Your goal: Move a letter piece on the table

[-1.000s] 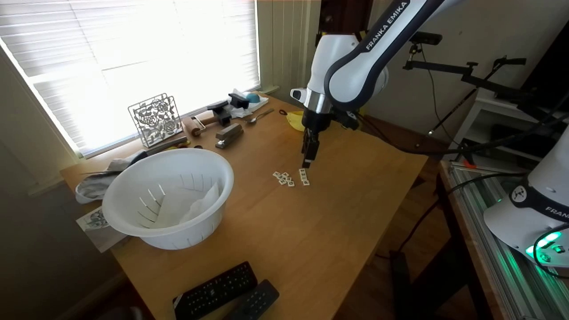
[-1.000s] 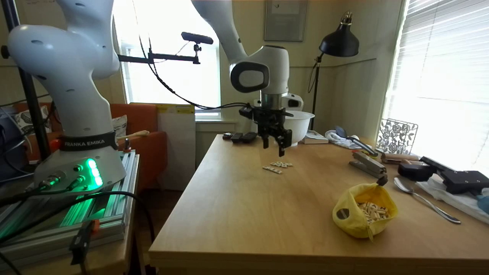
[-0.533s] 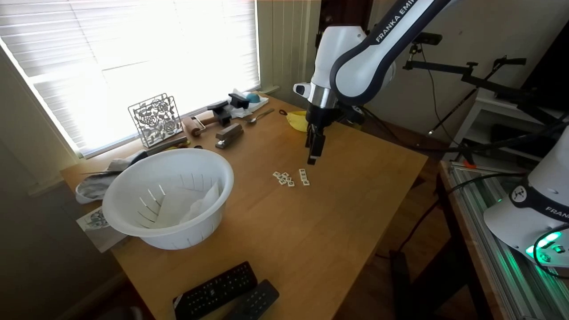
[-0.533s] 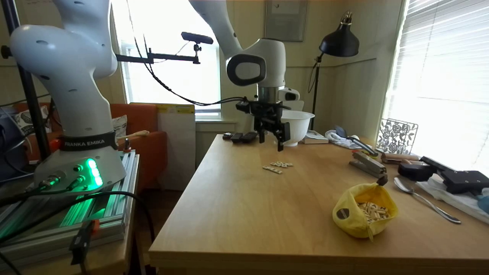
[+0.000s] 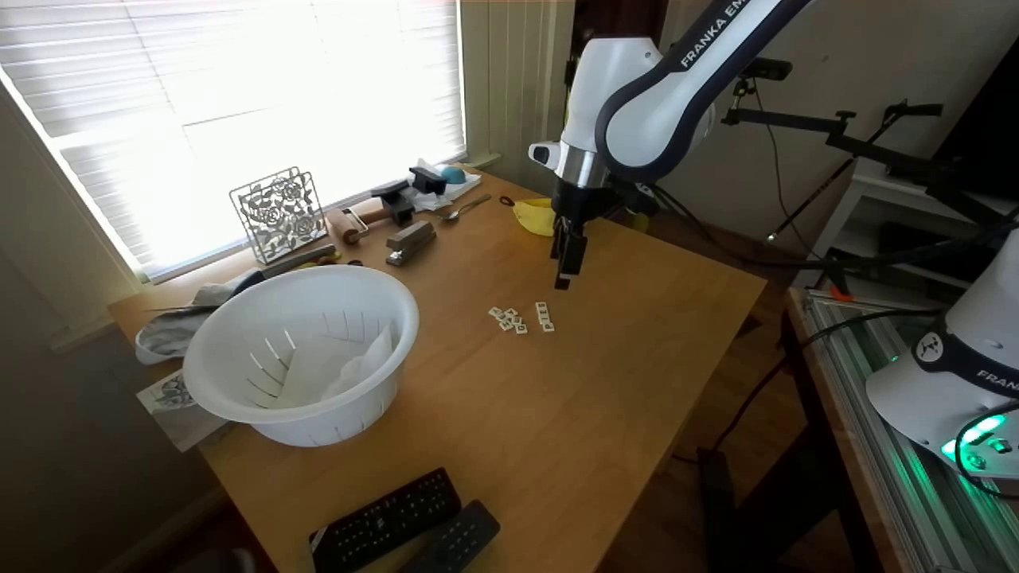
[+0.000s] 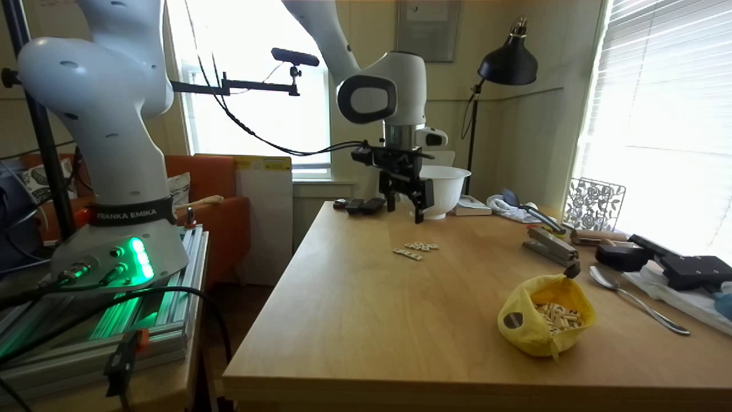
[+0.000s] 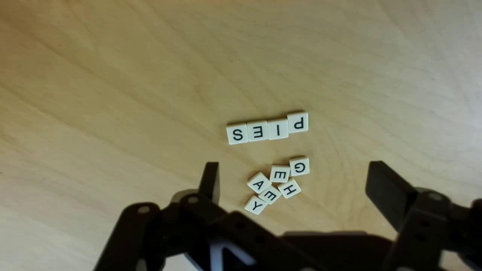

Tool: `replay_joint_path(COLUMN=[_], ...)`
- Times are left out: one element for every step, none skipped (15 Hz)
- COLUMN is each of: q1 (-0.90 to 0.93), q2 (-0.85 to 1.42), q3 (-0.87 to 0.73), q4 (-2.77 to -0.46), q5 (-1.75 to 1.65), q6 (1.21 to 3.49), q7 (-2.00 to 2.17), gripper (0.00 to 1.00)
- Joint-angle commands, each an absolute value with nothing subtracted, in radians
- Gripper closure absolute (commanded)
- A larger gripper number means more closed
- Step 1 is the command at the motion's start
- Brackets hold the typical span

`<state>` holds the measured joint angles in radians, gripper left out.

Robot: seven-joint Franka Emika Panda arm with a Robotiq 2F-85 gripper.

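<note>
Below the empty gripper [image 6: 405, 214], its jaws apart, four letter tiles [image 7: 269, 129] sit side by side, presumably to spell PIES.

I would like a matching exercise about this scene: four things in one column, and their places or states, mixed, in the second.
1. gripper
2. yellow bag
3. P tile
4. H tile

a. holding letter tiles
b. in the loose group of six
c. at one end of the row of four
d. open, above the table

Right pairs: 1-d, 2-a, 3-c, 4-b
</note>
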<state>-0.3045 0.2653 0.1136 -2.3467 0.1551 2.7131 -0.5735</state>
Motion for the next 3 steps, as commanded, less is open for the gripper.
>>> replay_joint_path(q1=[-0.28,-0.28,-0.28], q2=[0.265,0.265,0.265], q3=[0.091,0.091,0.091], q4=[-2.346,-2.346,-2.346], q5=[0.167,0.167,0.166], q6=[2.711,2.711,2.711], q7=[-0.58,-0.58,-0.58], gripper=[0.0,0.0,0.0])
